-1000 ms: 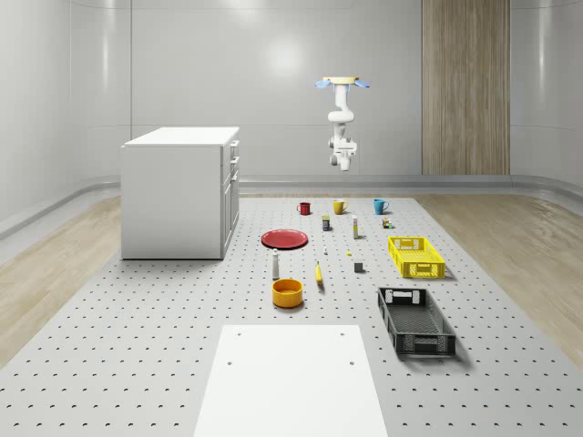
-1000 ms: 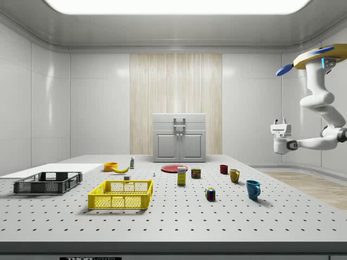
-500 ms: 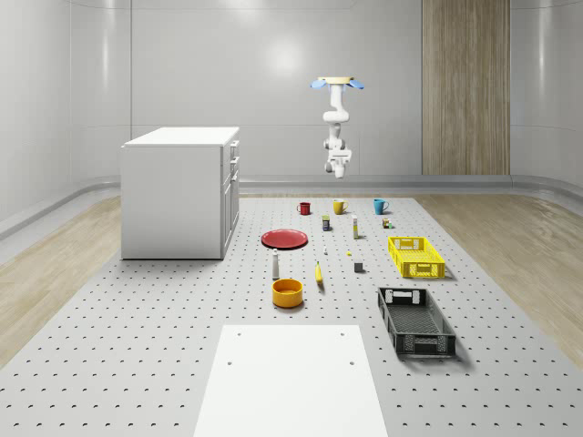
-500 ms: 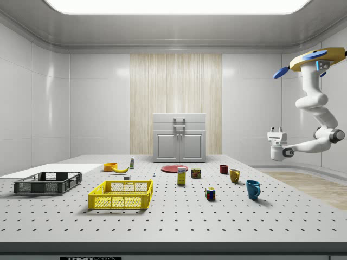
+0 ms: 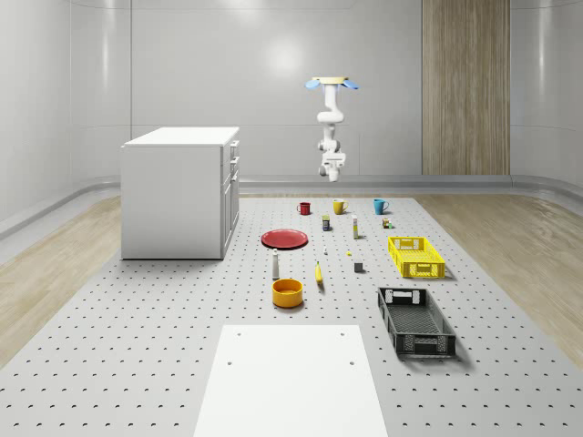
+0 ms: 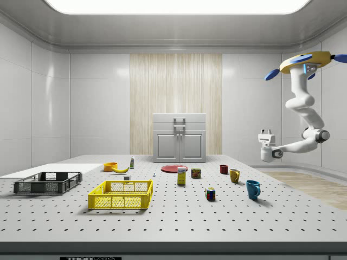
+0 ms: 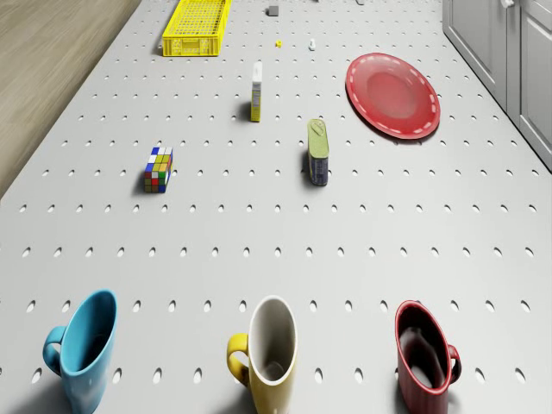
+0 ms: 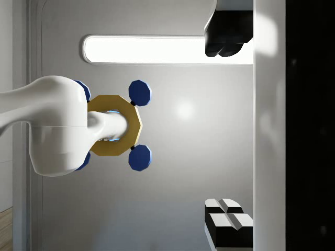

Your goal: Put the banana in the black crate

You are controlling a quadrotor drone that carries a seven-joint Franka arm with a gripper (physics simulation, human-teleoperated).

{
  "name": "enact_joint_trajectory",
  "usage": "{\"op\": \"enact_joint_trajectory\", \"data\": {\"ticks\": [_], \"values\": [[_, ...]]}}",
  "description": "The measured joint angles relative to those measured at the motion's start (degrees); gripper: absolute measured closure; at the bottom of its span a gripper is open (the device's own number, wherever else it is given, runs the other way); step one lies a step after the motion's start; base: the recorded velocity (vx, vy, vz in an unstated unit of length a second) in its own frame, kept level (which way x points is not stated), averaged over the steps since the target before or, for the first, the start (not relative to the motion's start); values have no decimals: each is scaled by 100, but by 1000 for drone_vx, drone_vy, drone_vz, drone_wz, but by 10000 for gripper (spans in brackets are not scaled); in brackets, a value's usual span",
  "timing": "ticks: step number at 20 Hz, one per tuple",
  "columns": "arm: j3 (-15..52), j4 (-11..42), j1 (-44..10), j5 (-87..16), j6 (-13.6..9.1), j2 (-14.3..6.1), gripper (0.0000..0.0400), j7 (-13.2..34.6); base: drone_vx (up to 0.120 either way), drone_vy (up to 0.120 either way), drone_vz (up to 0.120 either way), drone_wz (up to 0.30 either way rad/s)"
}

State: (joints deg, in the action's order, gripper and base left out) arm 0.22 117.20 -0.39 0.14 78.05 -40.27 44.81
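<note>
The yellow banana (image 5: 319, 273) lies on the perforated table beside an orange bowl (image 5: 287, 292); the side view has the banana (image 6: 120, 169) at the left. The black crate (image 5: 416, 346) stands toward the near right of the whole-scene view, and the crate (image 6: 47, 184) holds nothing I can see. The drone (image 5: 331, 83) hovers high at the table's far end, and the drone (image 6: 306, 58) is beyond the mugs. My gripper (image 6: 265, 131) hangs on the bent arm, far from the banana. In the wrist view the gripper (image 8: 225, 128) is open with nothing between its fingers.
Below the drone stand a blue mug (image 7: 86, 341), a yellow mug (image 7: 269, 349) and a red mug (image 7: 423, 355). Further on are a colour cube (image 7: 159, 167), a can (image 7: 318, 152), a red plate (image 7: 392, 93) and a yellow crate (image 7: 197, 24). A white cabinet (image 5: 180, 191) stands left.
The drone and arm have drifted toward the left in both the whole-scene and side views, nearer the table's far end. The things on the table have not moved.
</note>
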Motion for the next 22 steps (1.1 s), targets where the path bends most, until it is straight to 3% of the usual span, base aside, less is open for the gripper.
{"op": "enact_joint_trajectory", "data": {"ticks": [22], "values": [[24, 20, -17, -19, 70, -47, 0, -3, 120, -120, 0, 0]]}}
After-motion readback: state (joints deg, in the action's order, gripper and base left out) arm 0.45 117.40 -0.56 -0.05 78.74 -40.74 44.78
